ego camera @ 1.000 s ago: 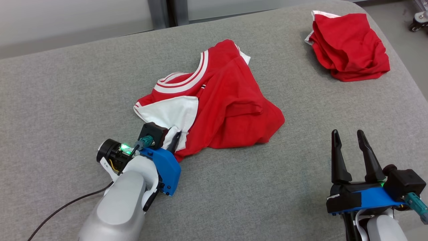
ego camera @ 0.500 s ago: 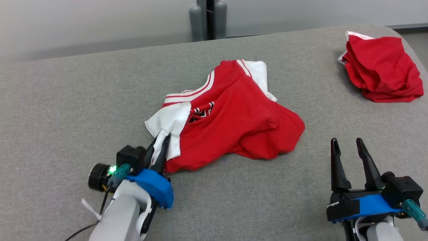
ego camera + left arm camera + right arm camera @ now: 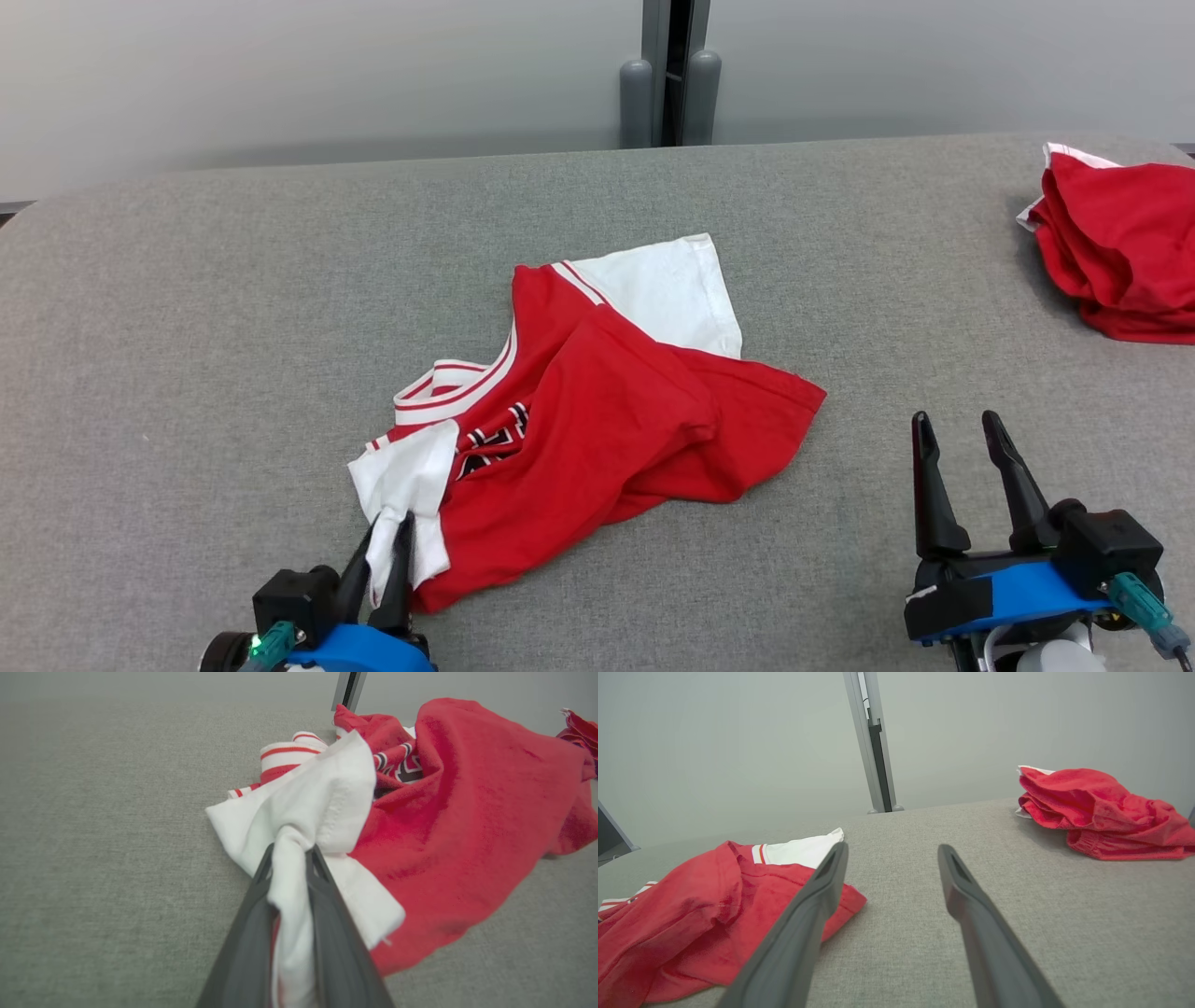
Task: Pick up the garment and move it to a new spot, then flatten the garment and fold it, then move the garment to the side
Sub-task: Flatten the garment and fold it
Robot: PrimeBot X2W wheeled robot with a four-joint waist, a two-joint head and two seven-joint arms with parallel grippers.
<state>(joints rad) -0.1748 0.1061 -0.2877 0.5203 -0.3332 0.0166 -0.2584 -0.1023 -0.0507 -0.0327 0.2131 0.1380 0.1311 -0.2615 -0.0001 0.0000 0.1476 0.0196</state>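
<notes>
The shirt, soft red knit with white sleeves, was seen crumpled mid-frame on the grey woven pad. Its sleeve was pinched by the left gripper, lower left. The right gripper, lower right, was spread, grasping nothing. A bunched red cloth was seen upper right.

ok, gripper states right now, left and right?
Left gripper: jaws shut on the white sleeve of the garment.
Right gripper: jaws open, holding nothing.
</notes>
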